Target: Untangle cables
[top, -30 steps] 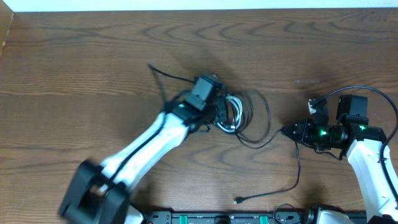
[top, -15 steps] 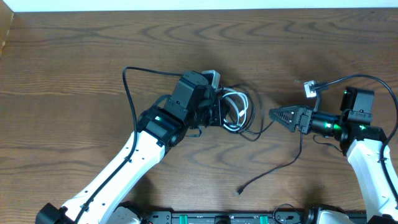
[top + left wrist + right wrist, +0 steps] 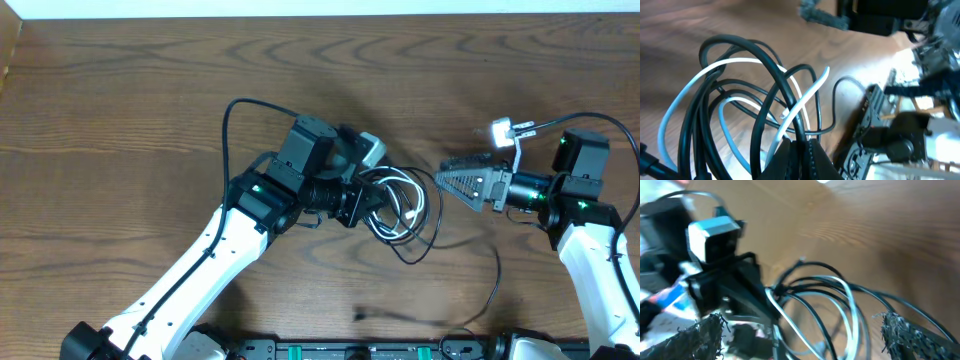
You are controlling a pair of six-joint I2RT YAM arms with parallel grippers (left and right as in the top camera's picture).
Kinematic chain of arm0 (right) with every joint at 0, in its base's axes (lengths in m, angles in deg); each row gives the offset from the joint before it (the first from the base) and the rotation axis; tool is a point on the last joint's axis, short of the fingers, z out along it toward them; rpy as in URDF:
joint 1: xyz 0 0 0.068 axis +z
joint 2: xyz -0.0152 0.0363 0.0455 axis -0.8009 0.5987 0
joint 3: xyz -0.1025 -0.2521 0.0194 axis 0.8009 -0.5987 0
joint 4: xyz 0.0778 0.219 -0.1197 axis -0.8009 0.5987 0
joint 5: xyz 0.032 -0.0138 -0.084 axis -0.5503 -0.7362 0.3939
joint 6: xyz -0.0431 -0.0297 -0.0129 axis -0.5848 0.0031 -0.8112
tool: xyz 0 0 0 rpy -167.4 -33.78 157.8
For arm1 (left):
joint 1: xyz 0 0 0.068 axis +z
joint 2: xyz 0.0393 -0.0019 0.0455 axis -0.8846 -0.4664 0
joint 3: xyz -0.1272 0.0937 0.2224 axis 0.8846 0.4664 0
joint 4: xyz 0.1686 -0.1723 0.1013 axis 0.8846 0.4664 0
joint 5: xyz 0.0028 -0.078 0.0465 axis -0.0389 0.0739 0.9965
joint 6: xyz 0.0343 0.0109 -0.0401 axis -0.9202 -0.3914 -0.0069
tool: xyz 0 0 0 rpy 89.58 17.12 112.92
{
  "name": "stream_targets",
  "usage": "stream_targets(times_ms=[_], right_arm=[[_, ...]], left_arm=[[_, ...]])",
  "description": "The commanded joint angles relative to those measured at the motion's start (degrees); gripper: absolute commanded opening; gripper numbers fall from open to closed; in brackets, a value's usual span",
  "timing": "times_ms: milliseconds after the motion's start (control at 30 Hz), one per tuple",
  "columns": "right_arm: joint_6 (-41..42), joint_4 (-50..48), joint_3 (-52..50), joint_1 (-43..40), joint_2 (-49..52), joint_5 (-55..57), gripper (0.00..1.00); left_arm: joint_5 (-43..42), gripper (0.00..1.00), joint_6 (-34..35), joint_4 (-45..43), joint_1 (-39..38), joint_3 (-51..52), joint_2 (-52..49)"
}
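Dark wooden tabletop [image 3: 120, 100]. The left pincer [image 3: 372, 200] is clamped tight on the tangled cables [image 3: 418, 205], white and black loops together. Just right of that bundle, the right pincer [image 3: 447, 176] gapes wide, holding nothing. It is likely lining up a grip; next it should single out one black strand and draw it clear.

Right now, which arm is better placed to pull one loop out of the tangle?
Right. The right gripper is open, empty and faces the cables. The left gripper is shut on them and serves as the anchor.
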State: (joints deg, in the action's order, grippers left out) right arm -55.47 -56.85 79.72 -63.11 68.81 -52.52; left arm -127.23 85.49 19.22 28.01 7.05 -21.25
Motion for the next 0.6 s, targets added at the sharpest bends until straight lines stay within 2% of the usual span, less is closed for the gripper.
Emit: stream_targets(times_ms=[0, 333, 433, 567], right_arm=[[-1.5, -0.5, 0.7, 1.0, 0.1, -8.4, 0.99], [-1.6, 2.1, 0.5, 6.5, 0.1, 13.2, 0.99], [-6.6, 3.9, 0.4, 9.5, 0.1, 15.2, 0.99], [-6.7, 8.1, 0.4, 13.3, 0.1, 28.6, 0.99]], left_arm=[[-4.5, 0.07, -7.2, -0.7, 0.1, -0.2, -0.1], [-12.0, 0.07, -8.3, -1.5, 0.1, -0.2, -0.2], [-12.0, 0.08, -8.2, -1.5, 0.1, -0.2, -0.3], [-14.2, 0.07, -8.2, -1.6, 0.0, -0.2, -0.3]])
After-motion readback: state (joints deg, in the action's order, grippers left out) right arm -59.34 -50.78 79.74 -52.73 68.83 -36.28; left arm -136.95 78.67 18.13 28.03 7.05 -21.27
